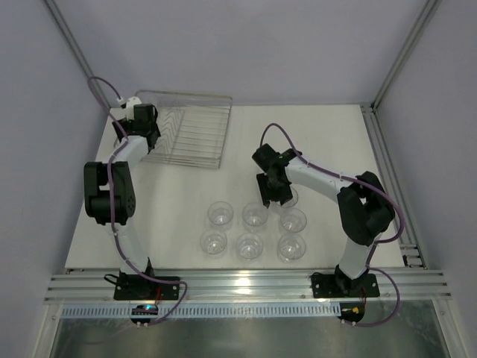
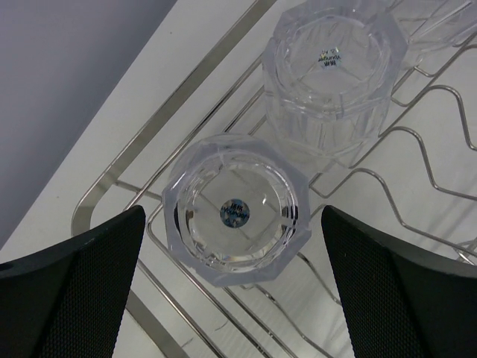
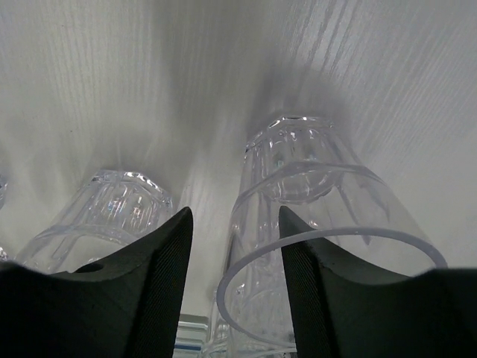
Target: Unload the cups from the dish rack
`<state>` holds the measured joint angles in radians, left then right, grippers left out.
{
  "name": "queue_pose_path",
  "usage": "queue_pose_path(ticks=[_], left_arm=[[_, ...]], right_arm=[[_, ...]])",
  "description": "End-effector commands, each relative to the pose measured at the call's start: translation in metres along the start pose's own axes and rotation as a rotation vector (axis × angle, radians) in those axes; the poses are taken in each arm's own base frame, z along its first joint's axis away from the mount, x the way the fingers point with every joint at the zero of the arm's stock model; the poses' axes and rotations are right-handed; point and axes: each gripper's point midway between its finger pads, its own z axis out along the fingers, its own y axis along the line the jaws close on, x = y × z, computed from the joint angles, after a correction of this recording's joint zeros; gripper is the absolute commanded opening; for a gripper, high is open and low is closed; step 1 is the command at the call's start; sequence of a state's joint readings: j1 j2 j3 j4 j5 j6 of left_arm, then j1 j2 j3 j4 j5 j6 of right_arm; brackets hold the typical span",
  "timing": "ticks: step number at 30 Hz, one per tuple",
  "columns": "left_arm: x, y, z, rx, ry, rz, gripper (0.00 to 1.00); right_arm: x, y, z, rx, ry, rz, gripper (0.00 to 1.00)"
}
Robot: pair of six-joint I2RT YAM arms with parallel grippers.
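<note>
The rack [image 1: 195, 127] sits at the far left of the table [image 1: 335, 142], and the left gripper [image 1: 141, 119] hangs over its left end. From the left wrist you look straight down on two cups in the rack, both upside down, each with a small sticker in the middle of its base. The near cup [image 2: 235, 212] stands on the wires in the rack's corner, right between the two fingers [image 2: 74, 291]. The jaws are spread wide to either side of it and touch nothing. The second cup [image 2: 332, 74] is just beside it, further along the wires.

Out on the table, in front of the arms, six cups stand mouth up in two rows of three, a back row [image 1: 255, 215] and a front row [image 1: 249, 245], each cup near its neighbours but apart. A seventh cup [image 1: 289, 195] stands just behind the right end of the back row, and the right gripper [image 1: 274, 190] is down at it. From the right wrist that cup is upright on the table, rim toward the camera. One finger [image 3: 320, 283] seems to be inside the rim and the other outside, so the jaws straddle the wall narrowly, with a gap on both sides of it. A neighbour cup [image 3: 112, 209] stands just to its side.
</note>
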<state>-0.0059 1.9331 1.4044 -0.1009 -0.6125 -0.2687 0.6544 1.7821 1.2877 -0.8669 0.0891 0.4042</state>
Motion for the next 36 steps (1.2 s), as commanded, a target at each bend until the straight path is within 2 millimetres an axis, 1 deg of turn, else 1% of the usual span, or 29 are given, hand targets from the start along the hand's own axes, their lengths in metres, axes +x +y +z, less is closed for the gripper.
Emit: queue_pose_path(ticks=[1, 2, 3, 4, 5, 8, 10, 11, 12, 13, 15, 16, 18, 19, 20, 21, 22, 23, 25, 27, 28, 30, 31, 32, 33, 34, 35, 36], left_arm=[[-0.035, 0.001, 0.015, 0.004, -0.088, -0.062, 1.0], [-0.035, 0.001, 0.017, 0.004, -0.091, -0.063, 1.0], [-0.04, -0.003, 0.019, 0.015, -0.11, -0.071, 1.0], [-0.035, -0.005, 0.024, 0.016, -0.102, -0.06, 1.0], [-0.039, -0.006, 0.026, 0.014, -0.11, -0.053, 1.0], [-0.036, -0.007, 0.034, -0.012, -0.096, -0.034, 1.0], [-0.036, -0.008, 0.036, -0.014, -0.096, -0.037, 1.0], [-0.03, -0.007, 0.038, -0.016, -0.075, -0.025, 1.0], [-0.029, -0.009, 0.038, -0.006, -0.069, -0.032, 0.99], [-0.026, -0.01, 0.037, 0.001, -0.058, -0.03, 0.94], [-0.026, -0.015, 0.032, 0.037, -0.047, -0.04, 0.87], [-0.025, -0.015, 0.031, 0.041, -0.041, -0.041, 0.84], [-0.027, -0.012, 0.024, 0.051, -0.039, -0.046, 0.62], [-0.028, -0.012, 0.021, 0.057, -0.041, -0.054, 0.48], [-0.029, -0.009, 0.019, 0.053, -0.042, -0.057, 0.25], [-0.033, -0.002, 0.013, 0.031, -0.048, -0.062, 0.15], [-0.036, 0.001, 0.01, 0.02, -0.05, -0.08, 0.01], [-0.033, 0.005, 0.007, 0.007, -0.034, -0.069, 0.0], [-0.041, 0.011, -0.002, -0.004, -0.045, -0.074, 0.0], [-0.042, 0.017, -0.009, -0.012, -0.032, -0.07, 0.0], [-0.052, 0.02, -0.018, -0.007, -0.048, -0.083, 0.0], [-0.061, 0.022, -0.029, 0.012, -0.061, -0.101, 0.0], [-0.073, 0.026, -0.04, 0.024, -0.085, -0.126, 0.0], [-0.077, 0.028, -0.045, 0.033, -0.093, -0.134, 0.0], [-0.079, 0.025, -0.049, 0.058, -0.093, -0.146, 0.0], [-0.089, 0.026, -0.063, 0.091, -0.101, -0.173, 0.0], [-0.091, 0.03, -0.069, 0.092, -0.101, -0.174, 0.0], [-0.093, 0.022, -0.078, 0.154, -0.089, -0.193, 0.0]], right_arm=[[-0.005, 0.004, 0.002, -0.009, -0.01, -0.011, 0.55], [-0.004, 0.004, 0.002, -0.009, -0.009, -0.015, 0.61], [-0.004, 0.004, 0.002, -0.006, -0.007, -0.017, 0.64], [-0.005, 0.003, 0.002, -0.004, -0.009, -0.017, 0.66], [-0.005, 0.002, 0.001, -0.002, -0.01, -0.02, 0.7], [-0.005, 0.001, 0.0, 0.009, -0.012, -0.028, 0.72], [-0.008, 0.0, -0.002, 0.015, -0.016, -0.028, 0.72], [-0.008, 0.0, -0.001, 0.017, -0.013, -0.027, 0.72], [-0.008, 0.0, -0.001, 0.019, -0.01, -0.029, 0.72], [-0.011, 0.0, -0.002, 0.019, -0.016, -0.027, 0.72], [-0.012, 0.0, -0.002, 0.025, -0.01, -0.027, 0.72], [-0.016, 0.002, -0.003, 0.022, -0.019, -0.029, 0.72], [-0.018, 0.002, -0.004, 0.022, -0.019, -0.03, 0.72], [-0.021, 0.004, -0.006, 0.018, -0.026, -0.027, 0.72], [-0.022, 0.004, -0.007, 0.016, -0.028, -0.025, 0.72], [-0.023, 0.005, -0.008, 0.016, -0.03, -0.024, 0.72], [-0.026, 0.007, -0.01, 0.012, -0.038, -0.021, 0.72], [-0.026, 0.006, -0.012, 0.011, -0.038, -0.018, 0.72], [-0.029, 0.008, -0.017, 0.003, -0.054, -0.013, 0.72], [-0.032, 0.01, -0.022, -0.01, -0.065, -0.004, 0.72], [-0.035, 0.011, -0.026, -0.019, -0.08, -0.001, 0.72], [-0.041, 0.015, -0.036, -0.041, -0.11, 0.005, 0.72], [-0.044, 0.018, -0.041, -0.058, -0.124, 0.009, 0.72], [-0.047, 0.019, -0.048, -0.07, -0.142, 0.013, 0.72], [-0.051, 0.021, -0.052, -0.079, -0.153, 0.018, 0.73], [-0.056, 0.025, -0.062, -0.107, -0.179, 0.021, 0.73], [-0.058, 0.027, -0.064, -0.122, -0.18, 0.022, 0.73], [-0.062, 0.032, -0.073, -0.151, -0.209, 0.029, 0.73]])
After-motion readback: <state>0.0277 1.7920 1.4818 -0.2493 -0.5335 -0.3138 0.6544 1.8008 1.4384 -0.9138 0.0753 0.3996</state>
